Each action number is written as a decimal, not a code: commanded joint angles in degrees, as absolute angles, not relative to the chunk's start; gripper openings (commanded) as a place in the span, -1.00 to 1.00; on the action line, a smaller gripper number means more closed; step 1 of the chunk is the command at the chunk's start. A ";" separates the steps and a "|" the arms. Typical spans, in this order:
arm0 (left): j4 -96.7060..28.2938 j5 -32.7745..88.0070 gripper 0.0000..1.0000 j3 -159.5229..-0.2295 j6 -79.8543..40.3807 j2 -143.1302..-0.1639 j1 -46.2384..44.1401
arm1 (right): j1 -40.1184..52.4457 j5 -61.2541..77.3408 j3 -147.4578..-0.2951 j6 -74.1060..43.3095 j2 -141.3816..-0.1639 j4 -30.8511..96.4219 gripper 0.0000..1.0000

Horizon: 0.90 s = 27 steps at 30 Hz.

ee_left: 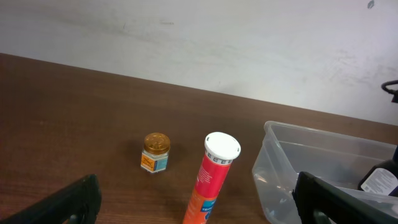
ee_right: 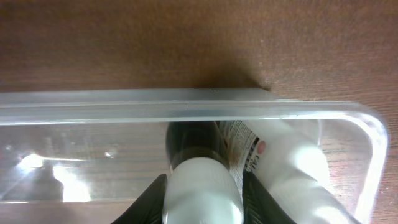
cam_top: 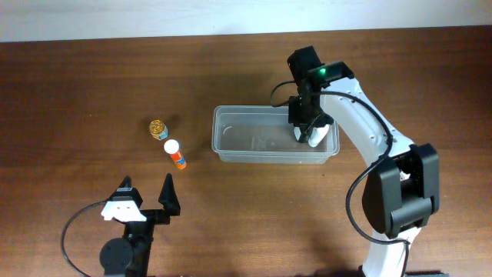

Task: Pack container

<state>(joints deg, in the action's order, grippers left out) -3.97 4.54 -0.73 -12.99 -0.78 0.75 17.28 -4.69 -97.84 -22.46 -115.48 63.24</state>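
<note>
The container (cam_top: pixel 238 135) sits flat on the table (cam_top: pixel 77 92) with its long side running left to right. It is a clear plastic tub with rounded corners and a raised rim. It looks light and thin-walled, so it probably flexes when squeezed and may skate on the smooth wood if pushed. The rim is the sensible place to take hold, pinched over a long wall near a corner where the plastic should be stiffest. The glossy sides offer little purchase.

The right fingers (ee_right: pixel 151 199) reach down into the container's right end and are closed around a dark bottle (ee_right: pixel 202 186) with a white cap. A white item (ee_right: pixel 295 168) lies just beside the bottle, against the container's right wall. The left fingers (cam_top: pixel 167 198) hang spread wide and empty, well in front of the container and to its left.

Left of the container stand a small jar (cam_top: pixel 157 128) with a gold lid and, nearer the container, an orange tube (cam_top: pixel 176 154) with a white cap. Both are apart from it.

The white item carries a label of fine dark print with a reddish dot, the tube has pale lettering, and the jar has a blue and orange label. None of it is sharp enough to read
</note>
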 commanded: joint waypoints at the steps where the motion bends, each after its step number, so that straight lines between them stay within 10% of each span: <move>1: -4.12 5.17 0.99 -0.51 -12.10 -0.30 1.02 | 17.23 -4.75 -102.24 -21.43 -115.44 64.49 -0.39; 15: -4.12 5.17 0.99 -0.51 -12.10 -0.30 1.02 | 17.17 -6.76 -122.61 -19.07 -114.98 80.77 -0.21; 19: -4.12 5.15 0.99 -0.51 -12.10 -0.30 1.02 | 17.12 -14.68 -131.72 -18.90 -114.45 90.35 0.31; 21: -4.12 5.17 0.99 -0.51 -12.10 -0.30 1.02 | 16.84 -17.45 -135.13 -18.87 -114.37 95.46 0.99; 27: -4.14 5.17 0.99 -0.51 -12.10 -0.30 1.02 | 14.22 -12.34 -136.05 -14.83 -112.18 97.34 0.97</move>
